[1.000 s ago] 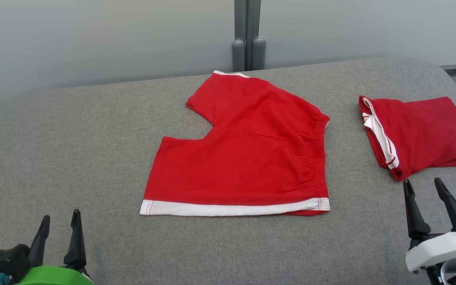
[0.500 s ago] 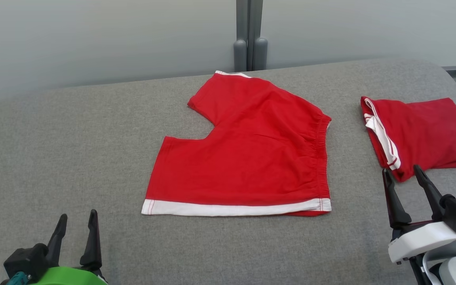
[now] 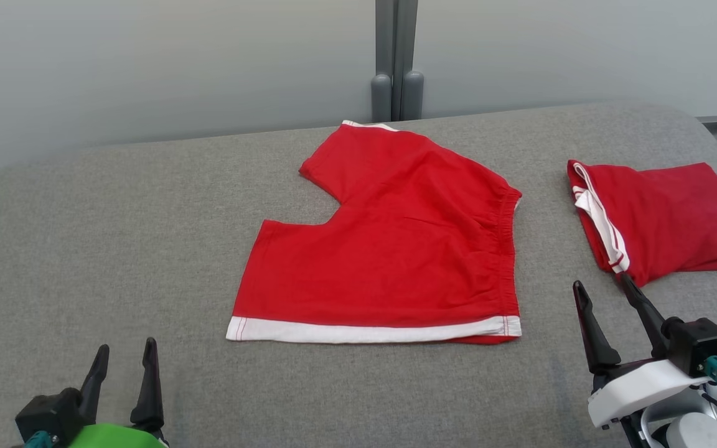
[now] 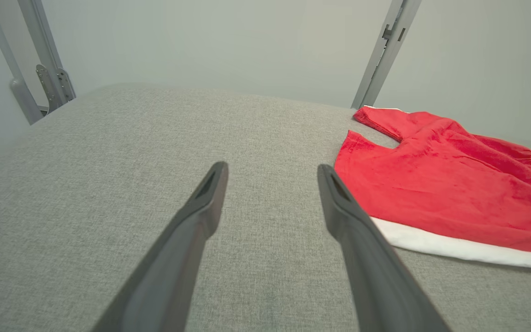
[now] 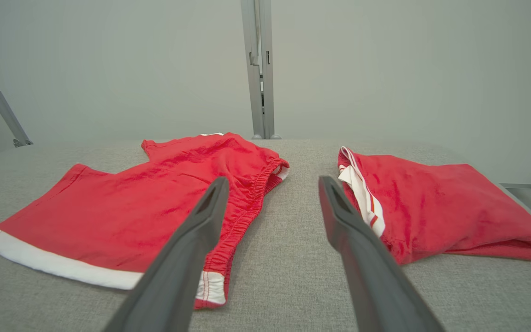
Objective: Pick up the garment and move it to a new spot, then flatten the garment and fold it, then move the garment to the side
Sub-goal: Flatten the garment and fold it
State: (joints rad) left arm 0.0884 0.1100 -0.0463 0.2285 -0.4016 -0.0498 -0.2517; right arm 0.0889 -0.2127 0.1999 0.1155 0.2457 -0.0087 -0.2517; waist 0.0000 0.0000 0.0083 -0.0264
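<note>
A red pair of shorts with a white hem lies spread flat in the middle of the grey padded table; it also shows in the left wrist view and the right wrist view. My left gripper is open over bare table, near and to the left of the hem's left corner. My right gripper is open, held well above the strip of table between the shorts' waistband and a folded red garment. Neither gripper touches cloth.
The folded red garment with white trim lies near the table's right edge. A pale wall with a grey upright post stands right behind the table. The table's corners are rounded, and bare grey surface spreads to the left and front.
Both grippers have moved inward: the left one to the right, the right one to the left toward the gap between the two garments. The head view shifted slightly. The cloth lies unchanged.
</note>
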